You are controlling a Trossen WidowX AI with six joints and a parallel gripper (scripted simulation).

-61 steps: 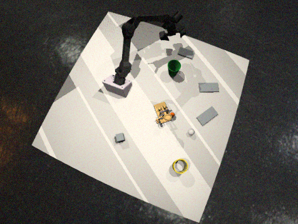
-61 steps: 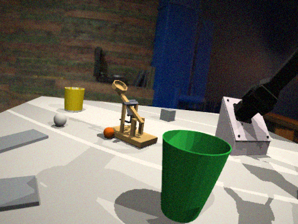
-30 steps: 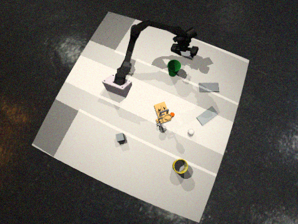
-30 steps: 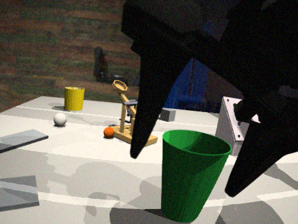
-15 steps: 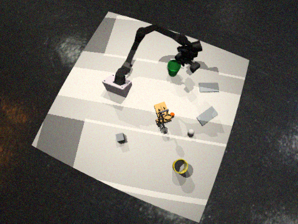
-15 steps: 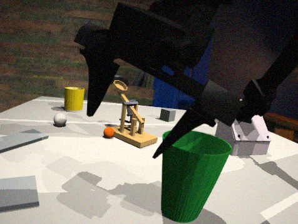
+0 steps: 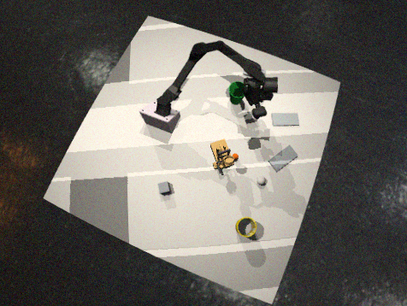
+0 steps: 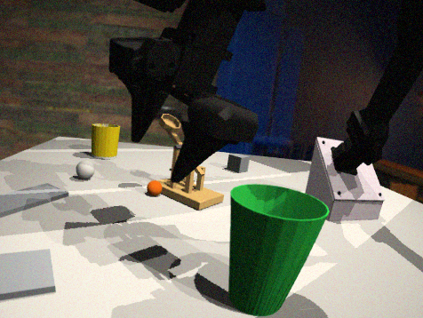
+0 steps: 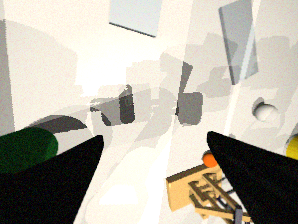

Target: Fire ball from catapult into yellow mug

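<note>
The wooden catapult (image 7: 221,155) (image 8: 191,191) (image 9: 200,192) stands near the middle of the table with its arm raised. The orange ball (image 7: 235,156) (image 8: 155,187) (image 9: 210,160) lies on the table right beside its base. The yellow mug (image 7: 246,226) (image 8: 105,140) stands upright far off near the table's edge; only its rim shows in the wrist view (image 9: 292,147). My gripper (image 7: 255,112) (image 8: 155,160) (image 9: 155,138) is open and empty. It hangs in the air next to the green cup, some way short of the catapult and ball.
A green cup (image 7: 235,91) (image 8: 271,249) (image 9: 25,147) stands just beside the gripper. A white ball (image 7: 262,180) (image 8: 84,170) (image 9: 265,110), a grey cube (image 7: 164,188) (image 8: 237,162) and three flat grey plates (image 7: 285,119) (image 7: 282,157) lie around. The arm's base (image 7: 160,117) (image 8: 347,186) is behind.
</note>
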